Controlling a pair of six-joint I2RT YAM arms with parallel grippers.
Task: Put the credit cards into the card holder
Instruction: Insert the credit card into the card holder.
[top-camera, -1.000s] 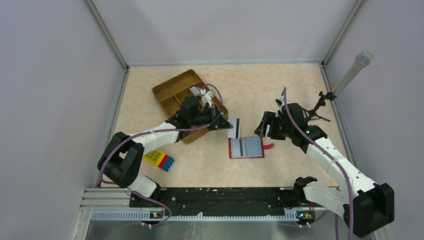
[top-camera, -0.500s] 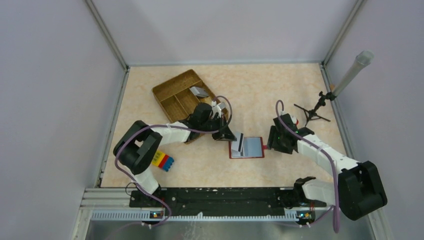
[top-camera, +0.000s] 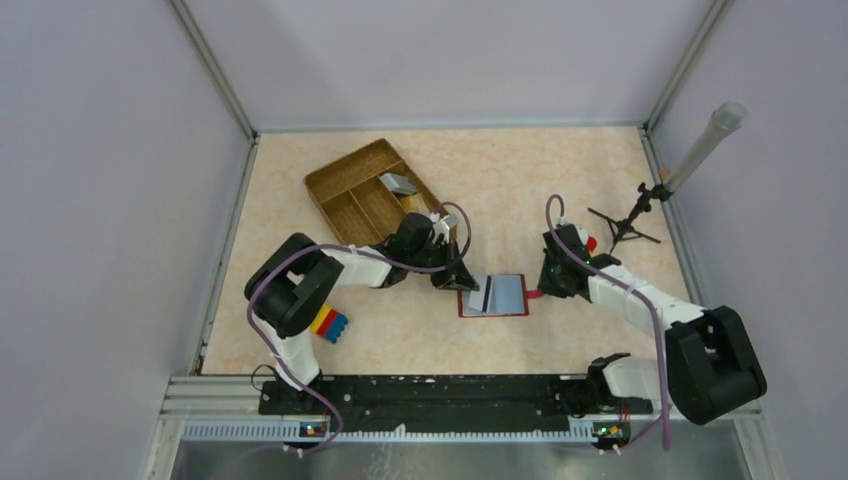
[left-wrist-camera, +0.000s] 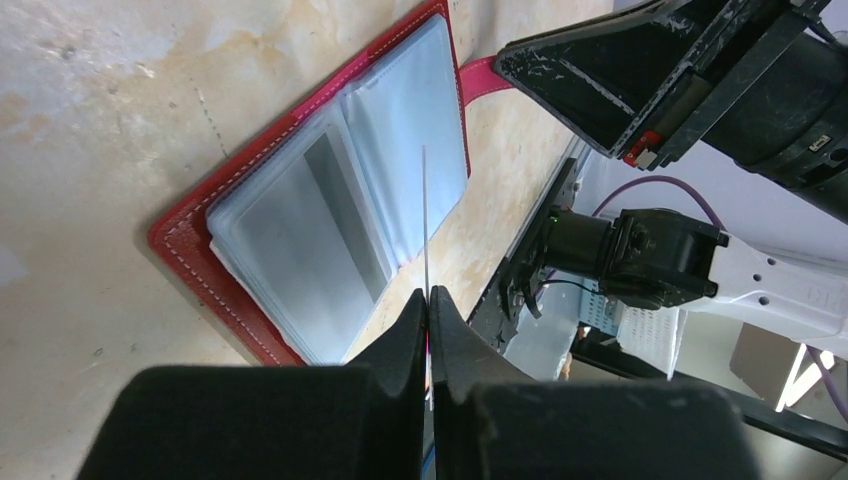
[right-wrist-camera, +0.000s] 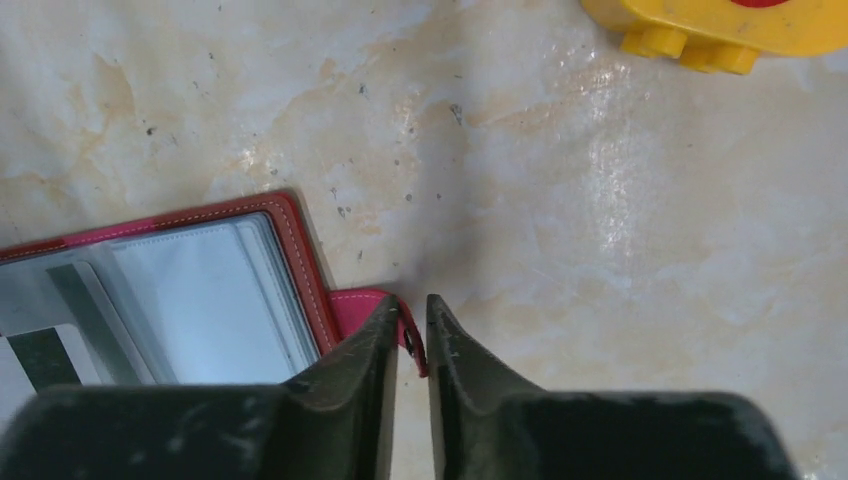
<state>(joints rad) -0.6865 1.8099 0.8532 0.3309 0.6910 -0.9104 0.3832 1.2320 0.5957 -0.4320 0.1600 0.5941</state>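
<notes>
Checking in from the remote desk: the card holder (top-camera: 508, 296) lies open and flat on the table, clear sleeves up, red cover underneath. My left gripper (left-wrist-camera: 428, 300) has its jaws clamped tight on a credit card (left-wrist-camera: 425, 210), which shows edge-on in the left wrist view as just a thin line. The card slants low right over the holder's sleeves; I can't tell whether its lower edge touches them. One sleeve on the holder's left page already has a striped card (left-wrist-camera: 335, 205) in it.

The right gripper (right-wrist-camera: 410, 315) is down at the holder's right edge, at the red strap tab (right-wrist-camera: 360, 298) that sticks out there. The jaws are almost together, with only a narrow slit between them, and the tab's end sits in that slit. I honestly can't tell whether they're pinching it or merely straddling it.

Other stuff around the holder:
- A wooden tray (top-camera: 345, 160) sits well beyond the far-left corner, with a grey card (top-camera: 398, 183) in one of its compartments.
- A yellow-red-blue toy block (top-camera: 328, 322) is well off the left side, nearer to me.
- A yellow toy (right-wrist-camera: 720, 22) lies beyond the right side.
- A small black stand (top-camera: 625, 225) is farther out that same way.
</notes>
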